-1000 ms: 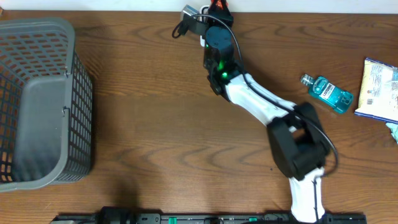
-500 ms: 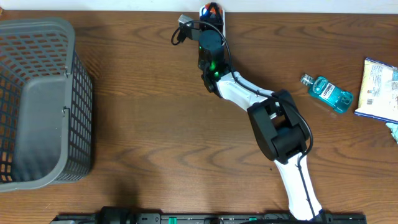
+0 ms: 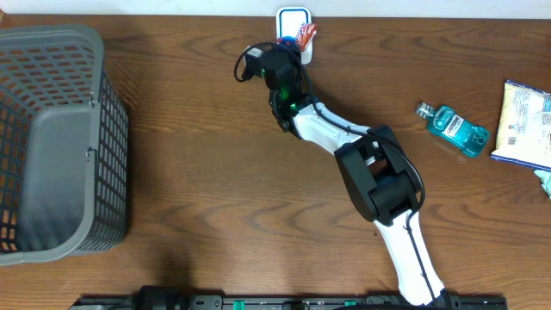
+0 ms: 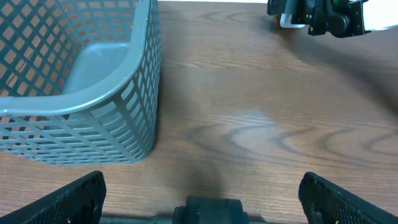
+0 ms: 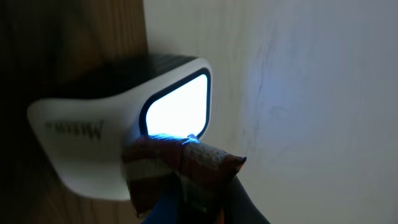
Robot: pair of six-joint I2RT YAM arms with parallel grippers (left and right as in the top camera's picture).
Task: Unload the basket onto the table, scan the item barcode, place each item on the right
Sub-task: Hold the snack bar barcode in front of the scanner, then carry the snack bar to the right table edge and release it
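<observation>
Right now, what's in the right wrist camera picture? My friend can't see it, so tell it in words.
A crinkly reddish packet is held up close to the glowing window of a white barcode scanner. The scanner sits on the dark wooden table, beside a pale wall.

Overhead: straight down, whole table (image 3: 198, 172). Left wrist: raised at front edge, facing far edge, shares basket (image 4: 93, 106) with overhead. Right wrist: tight on scanner (image 5: 74, 134) at far edge, also in overhead.
</observation>
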